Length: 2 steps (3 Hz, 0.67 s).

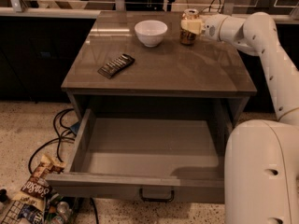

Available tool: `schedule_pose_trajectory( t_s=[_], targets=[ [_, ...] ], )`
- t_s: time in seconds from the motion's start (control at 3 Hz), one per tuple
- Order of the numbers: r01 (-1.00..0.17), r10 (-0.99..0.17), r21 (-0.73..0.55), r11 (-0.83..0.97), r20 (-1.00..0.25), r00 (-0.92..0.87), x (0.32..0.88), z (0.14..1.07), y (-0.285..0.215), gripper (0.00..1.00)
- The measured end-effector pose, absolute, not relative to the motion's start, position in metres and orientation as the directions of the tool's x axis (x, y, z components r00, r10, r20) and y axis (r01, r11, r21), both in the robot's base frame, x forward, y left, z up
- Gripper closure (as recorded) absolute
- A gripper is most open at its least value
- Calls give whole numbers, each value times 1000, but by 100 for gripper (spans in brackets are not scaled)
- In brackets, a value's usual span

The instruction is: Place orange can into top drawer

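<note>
The orange can (188, 36) stands upright at the back right of the table top (187, 73), just right of the white bowl (151, 32). My gripper (189, 26) reaches in from the right and is shut around the can's upper half, its pale fingers (191, 25) covering the label. I cannot tell whether the can's base touches the table. The top drawer (149, 148) is pulled wide open below the table top and its inside is bare. Its dark handle (156, 196) shows on the front panel.
A dark flat snack packet (116, 65) lies on the left of the table top. My white arm (261, 45) and base (261, 171) fill the right side. Cables (56, 134) and a chip bag (32, 190) lie on the floor at the left.
</note>
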State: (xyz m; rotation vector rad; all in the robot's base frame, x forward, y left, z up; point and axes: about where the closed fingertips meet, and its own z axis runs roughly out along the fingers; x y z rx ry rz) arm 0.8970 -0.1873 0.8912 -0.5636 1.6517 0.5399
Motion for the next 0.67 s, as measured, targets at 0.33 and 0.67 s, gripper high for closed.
schedule_pose_trajectory(
  t_s=[0.33,0.67],
  targets=[
    [-636,-64,36,771,-989,-134,897,891,-187,100],
    [-633,-59,37,773,-990,-131,887,895,-192,100]
  ],
)
